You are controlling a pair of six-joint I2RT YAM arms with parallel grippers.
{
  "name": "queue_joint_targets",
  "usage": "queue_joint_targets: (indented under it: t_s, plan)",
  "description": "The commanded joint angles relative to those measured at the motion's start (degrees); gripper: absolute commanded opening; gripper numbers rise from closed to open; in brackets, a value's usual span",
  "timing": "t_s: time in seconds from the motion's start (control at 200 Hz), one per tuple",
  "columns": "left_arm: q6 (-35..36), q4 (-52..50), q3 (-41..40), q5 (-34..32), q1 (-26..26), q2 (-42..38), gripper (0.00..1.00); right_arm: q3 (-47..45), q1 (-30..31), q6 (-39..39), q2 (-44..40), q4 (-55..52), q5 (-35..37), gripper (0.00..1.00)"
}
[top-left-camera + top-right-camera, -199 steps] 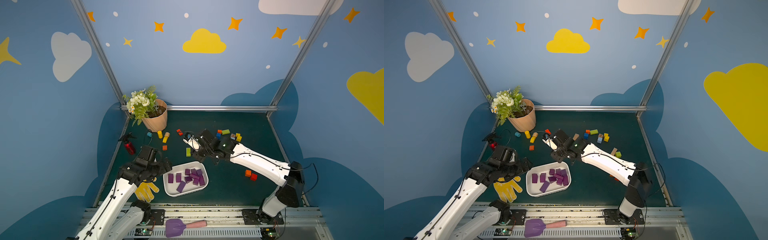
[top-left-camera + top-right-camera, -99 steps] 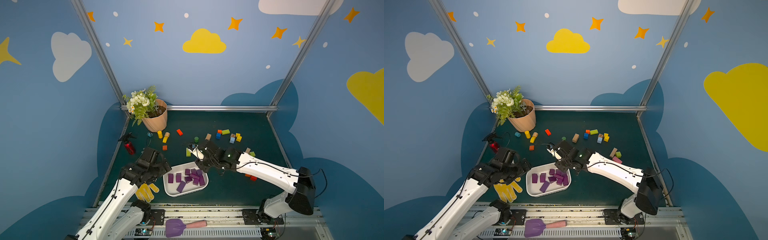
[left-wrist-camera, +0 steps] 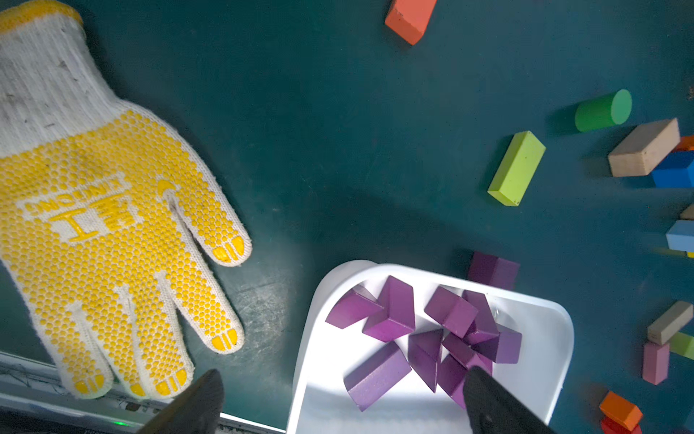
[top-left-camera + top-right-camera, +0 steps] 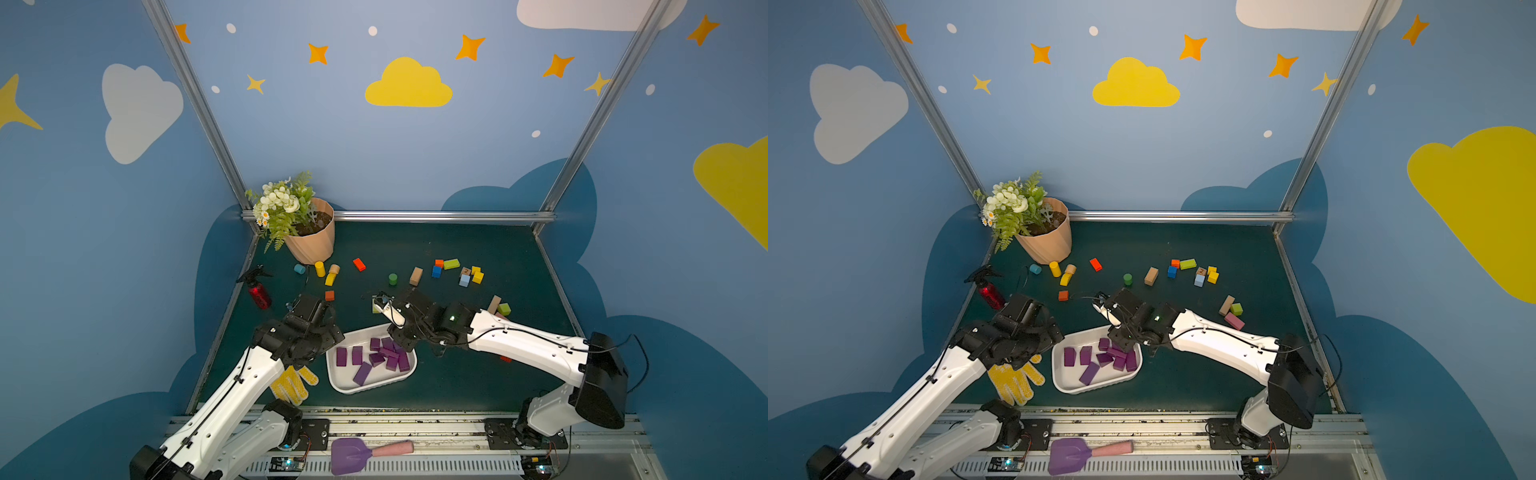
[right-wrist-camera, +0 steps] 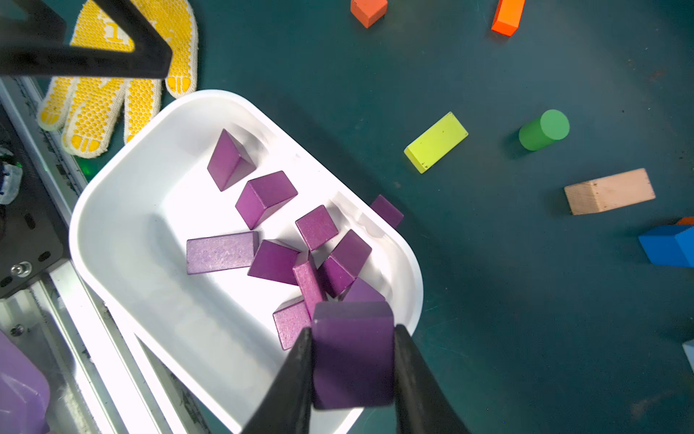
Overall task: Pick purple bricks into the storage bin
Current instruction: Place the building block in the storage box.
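Dark "2" on top face of small tan cube, legible in both top views. Raised yellow logo plus a line of capital letters on work glove palm, upside down, not spellable.

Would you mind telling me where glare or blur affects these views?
Right wrist view: the storage bin floor glares white, and the purple brick in the right gripper looks slightly soft. Left wrist view: the left gripper is blurred. Both top views: even light, no glare on the table.
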Motion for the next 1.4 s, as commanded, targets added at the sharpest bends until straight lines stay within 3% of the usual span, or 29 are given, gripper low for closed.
queue_joint_targets:
  t_s: [0.0,0.766,0.921,1.152,1.397]
  plan:
    - [-0.24,0.17,-0.83,-1.7,-0.16,0.93,1.0,-1.23,0.57,1.2,1.71,1.62,-0.79,0.33]
    - [0.64,3.99,-1.17,-0.4,0.58,12.6,1.0,0.0,3.58,4.04,15.34,3.9,-2.08,0.34]
    - [0.69,4.3,-0.88,0.58,0.69,14.28,1.0,-0.29,3.88,3.73,15.08,3.35,-1.12,0.41]
    - [1.1,4.64,-0.45,0.86,0.65,14.65,1.0,-0.15,3.8,3.51,9.7,1.17,1.59,0.62]
    - [1.09,4.33,-0.55,0.68,0.63,14.69,1.0,0.15,1.74,7.85,4.12,-1.79,9.49,0.65]
